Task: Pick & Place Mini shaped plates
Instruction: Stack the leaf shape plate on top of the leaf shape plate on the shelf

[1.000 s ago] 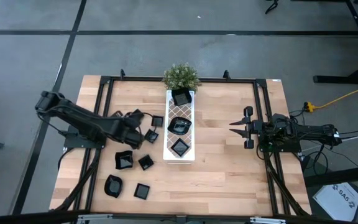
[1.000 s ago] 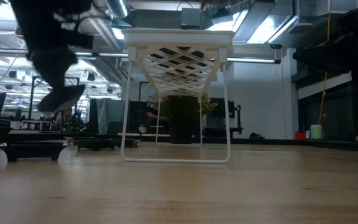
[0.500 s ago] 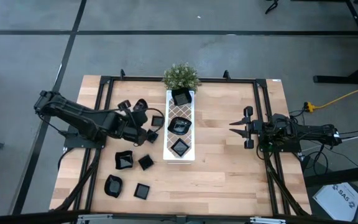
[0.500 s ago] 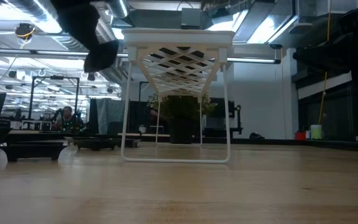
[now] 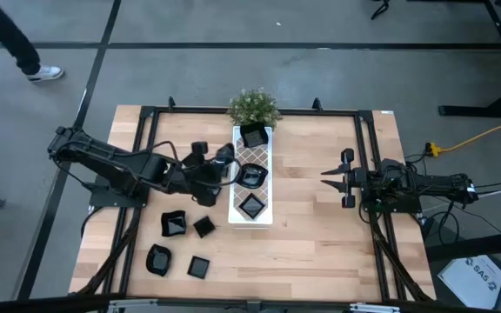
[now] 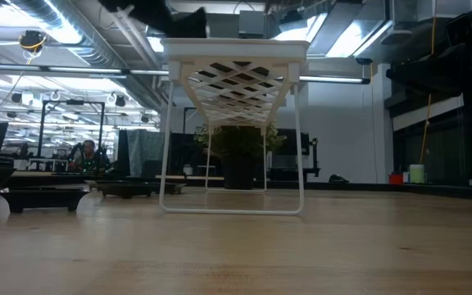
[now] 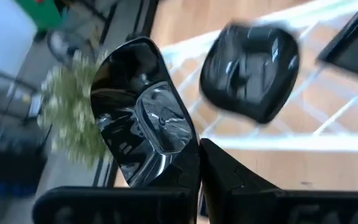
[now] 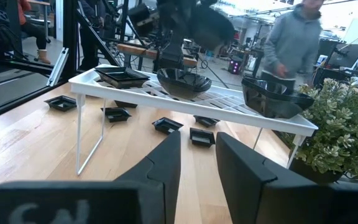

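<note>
One pale wooden worktop point(image 5: 320, 243) carries everything. At its middle, running from the far edge toward the near one, stands a long white lattice tray on thin legs point(image 5: 266, 156), with a small green potted plant point(image 5: 252, 107) at its far end.

Three glossy black mini plates sit on the tray: a square one at the far end point(image 5: 253, 135), a rounded one in the middle point(image 5: 250, 176) and a square one at the near end point(image 5: 250, 206). A fourth glossy black plate point(image 7: 143, 106) is pinched by its rim in the left gripper point(image 5: 226, 165), raised at the tray's left edge, so I judge this to be mid-carry with the placing not yet done.

Loose plates left on the worktop's left half: two near the far-left part point(image 5: 200, 149) and four toward the near-left corner point(image 5: 174, 223), point(image 5: 203, 227), point(image 5: 157, 258), point(image 5: 198, 267). By my reckoning, less than half the visible plates are placed.

The right gripper point(image 5: 333, 177) waits on the right side, fingers partly apart and empty.

The left arm covers part of the worktop beside the tray, so more plates may lie under it and the count is uncertain. The low view shows only the tray's underside, with the carried plate cut off at the picture's top. The left wrist view shows the carried plate's rim shape clearly.
</note>
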### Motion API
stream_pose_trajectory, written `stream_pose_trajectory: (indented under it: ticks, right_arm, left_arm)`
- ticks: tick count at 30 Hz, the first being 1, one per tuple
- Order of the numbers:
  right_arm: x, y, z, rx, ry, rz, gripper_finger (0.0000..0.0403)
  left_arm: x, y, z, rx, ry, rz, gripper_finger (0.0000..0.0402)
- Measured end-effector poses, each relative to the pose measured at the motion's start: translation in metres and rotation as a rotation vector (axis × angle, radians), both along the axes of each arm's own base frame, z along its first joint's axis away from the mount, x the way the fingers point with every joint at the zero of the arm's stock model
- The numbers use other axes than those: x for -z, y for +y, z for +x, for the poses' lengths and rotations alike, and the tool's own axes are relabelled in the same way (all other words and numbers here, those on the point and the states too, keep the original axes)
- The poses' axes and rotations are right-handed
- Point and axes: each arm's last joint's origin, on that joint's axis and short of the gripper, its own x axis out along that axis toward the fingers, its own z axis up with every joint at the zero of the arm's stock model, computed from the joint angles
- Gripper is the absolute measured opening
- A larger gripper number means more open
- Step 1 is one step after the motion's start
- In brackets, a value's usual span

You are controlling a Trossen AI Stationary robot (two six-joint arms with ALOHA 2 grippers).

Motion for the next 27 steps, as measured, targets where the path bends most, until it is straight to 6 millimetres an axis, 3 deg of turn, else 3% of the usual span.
stream_pose_trajectory:
  ticks: [5, 14, 27]
  right_arm:
    - [0.000, 0.000, 0.000, 0.000, 0.000, 0.000, 0.0102]
    - [0.000, 0.000, 0.000, 0.000, 0.000, 0.000, 0.0102]
    - [0.000, 0.000, 0.000, 0.000, 0.000, 0.000, 0.0102]
  left_arm:
    - [-0.009, -0.003, 0.008, 0.061, -0.088, 0.006, 0.0002]
    - [-0.011, -0.012, 0.024, 0.226, -0.183, -0.141, 0.0002]
    - [0.016, -0.017, 0.046, 0.092, -0.183, -0.253, 0.0003]
